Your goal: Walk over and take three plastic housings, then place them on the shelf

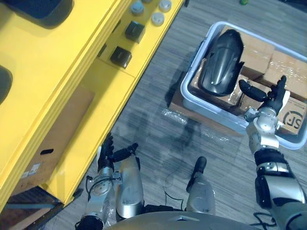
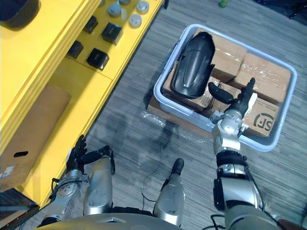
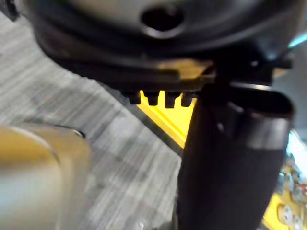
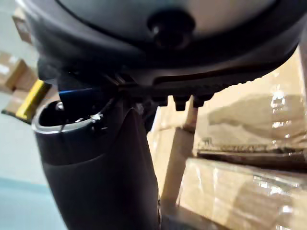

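Note:
A long black plastic housing (image 1: pixel 221 62) lies inside a pale grey bin (image 1: pixel 192 96) on the floor, resting on wrapped cardboard boxes (image 1: pixel 288 67). My right hand (image 1: pixel 272 98) hovers over the bin's near side, just right of the housing and not touching it. It is open, fingers straight and thumb spread; its wrist view looks past the thumb (image 4: pixel 96 163) at the wrapped boxes (image 4: pixel 240 143). My left hand (image 1: pixel 105 154) hangs low beside the yellow shelf (image 1: pixel 72 72), open and holding nothing. Two dark rounded shapes (image 1: pixel 38 9) lie on the shelf top.
Small black boxes (image 1: pixel 121 56) and grey round caps (image 1: pixel 157 18) sit on the shelf's lower level. A cardboard box (image 1: pixel 53 139) stands under the shelf. Grey wood-plank flooring stretches between the shelf and the bin.

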